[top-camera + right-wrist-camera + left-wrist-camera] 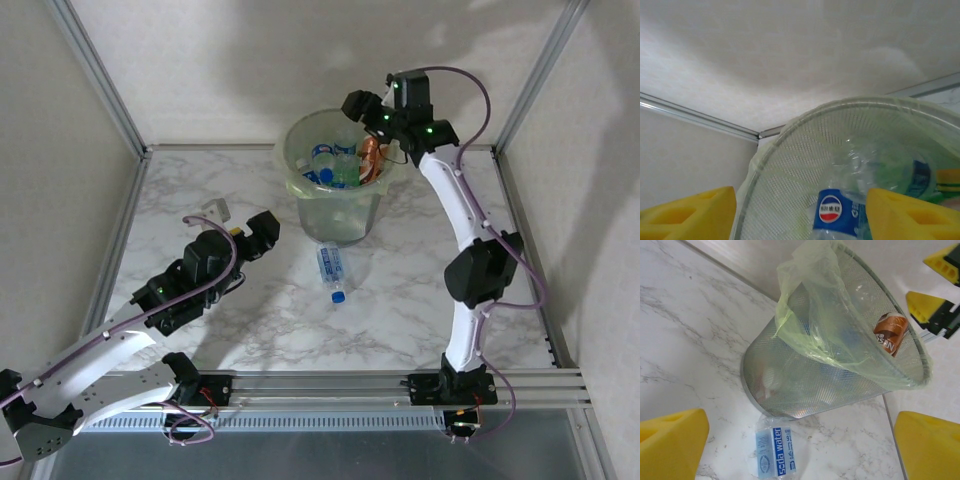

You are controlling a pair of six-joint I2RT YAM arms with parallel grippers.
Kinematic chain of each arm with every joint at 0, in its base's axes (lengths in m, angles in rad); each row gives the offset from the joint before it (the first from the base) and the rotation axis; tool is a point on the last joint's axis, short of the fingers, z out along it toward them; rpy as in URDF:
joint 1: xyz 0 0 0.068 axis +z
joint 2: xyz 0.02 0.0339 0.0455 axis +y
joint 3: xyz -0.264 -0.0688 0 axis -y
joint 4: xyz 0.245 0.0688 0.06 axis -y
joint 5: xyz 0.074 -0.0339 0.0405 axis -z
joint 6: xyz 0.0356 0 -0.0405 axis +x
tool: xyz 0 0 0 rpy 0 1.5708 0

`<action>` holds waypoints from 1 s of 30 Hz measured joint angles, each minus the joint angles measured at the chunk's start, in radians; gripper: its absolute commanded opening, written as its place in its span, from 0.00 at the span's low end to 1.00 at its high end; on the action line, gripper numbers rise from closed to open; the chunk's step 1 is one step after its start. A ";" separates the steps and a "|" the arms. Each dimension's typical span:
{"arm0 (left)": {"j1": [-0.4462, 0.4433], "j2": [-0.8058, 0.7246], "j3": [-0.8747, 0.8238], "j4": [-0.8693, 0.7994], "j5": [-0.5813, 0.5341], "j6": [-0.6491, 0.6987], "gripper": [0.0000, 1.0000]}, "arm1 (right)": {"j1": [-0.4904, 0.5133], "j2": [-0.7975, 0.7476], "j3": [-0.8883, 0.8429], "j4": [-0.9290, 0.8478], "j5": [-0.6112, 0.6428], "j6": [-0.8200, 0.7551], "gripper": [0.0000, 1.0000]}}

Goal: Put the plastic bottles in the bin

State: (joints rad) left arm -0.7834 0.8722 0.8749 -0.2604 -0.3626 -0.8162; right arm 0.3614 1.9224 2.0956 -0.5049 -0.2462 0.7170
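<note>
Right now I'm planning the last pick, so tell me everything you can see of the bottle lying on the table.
The small clear plastic bottle has a blue cap and a blue label reading soda water. It lies on its side on the white marble-patterned table, just before the round grey mesh bin, cap toward the near edge, nothing gripping it.

One bin (340, 215), one bottle (332, 272) outside it, several bottles (325, 160) inside, two end effectors (240, 222) (375, 130)

The soda water bottle (775, 455) cut off by the bottom edge, blue-labelled bottle (832, 215) likewise, contents of the bin (805, 382) blurred behind mesh and bag (812, 305)
</note>
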 measured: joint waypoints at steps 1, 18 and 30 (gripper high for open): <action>0.000 0.000 0.000 0.000 0.000 0.000 0.94 | 0.003 -0.029 -0.025 0.000 0.011 -0.010 0.62; 0.031 0.001 -0.024 0.001 0.004 -0.031 0.92 | 0.515 -0.673 -0.846 0.022 0.388 -0.256 0.82; 0.060 0.001 -0.056 0.014 0.050 -0.070 0.91 | 0.608 -0.623 -1.181 0.082 0.476 -0.128 0.89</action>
State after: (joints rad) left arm -0.7235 0.8734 0.8185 -0.2459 -0.3130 -0.8860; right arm 0.9691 1.2991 0.9150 -0.4232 0.2295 0.5892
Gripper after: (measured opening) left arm 0.910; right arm 0.888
